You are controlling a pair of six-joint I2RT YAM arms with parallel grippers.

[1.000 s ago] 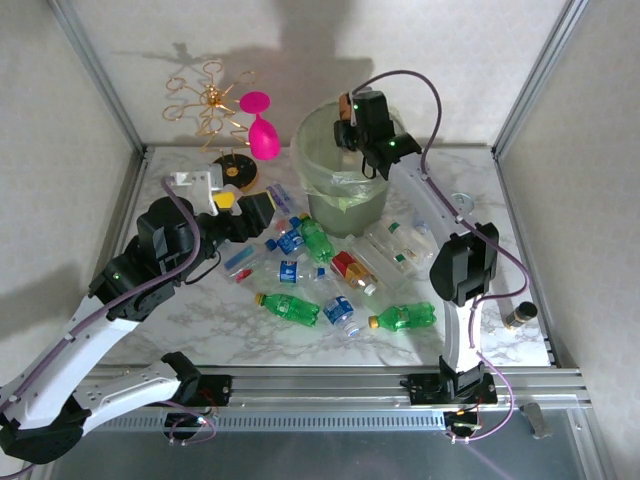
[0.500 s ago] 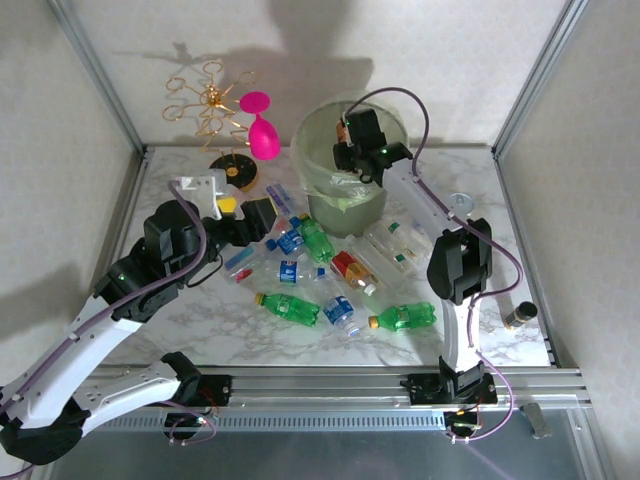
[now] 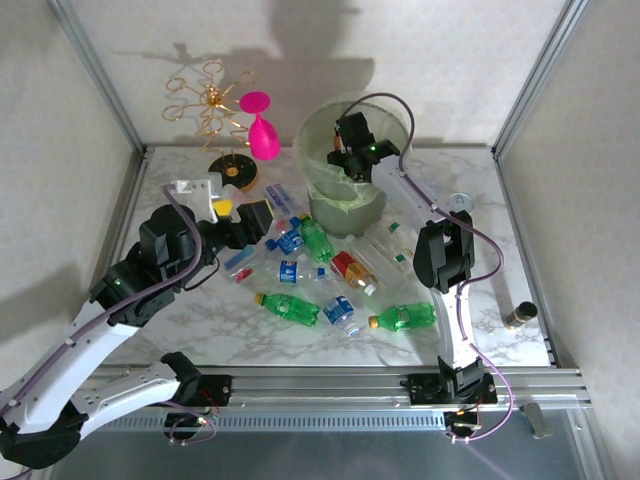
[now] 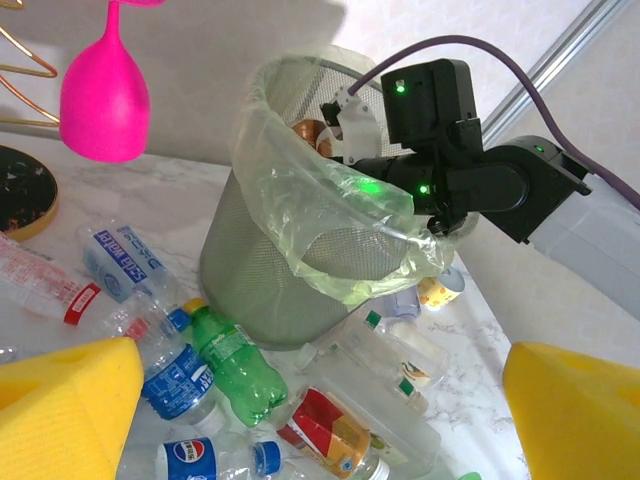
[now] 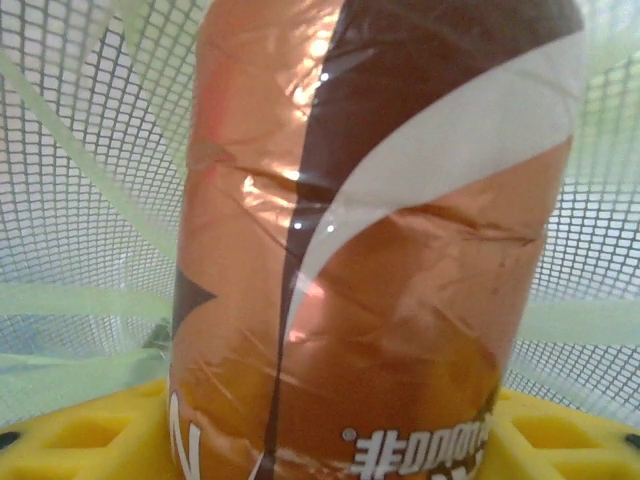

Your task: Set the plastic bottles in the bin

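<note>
Orange-label bottle [image 5: 370, 240] betw. R pincer [image 4: 335, 125] pads [image 5: 70, 440], inside bin [image 4: 245, 270]

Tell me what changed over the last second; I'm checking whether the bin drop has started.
The right gripper moved lower, into the mouth of the round grey-green lined bin, carrying a brown-and-orange-labelled plastic bottle between its fingers; release can't be judged. The open left gripper barely shifted; the loose plastic bottles stayed put.
</note>
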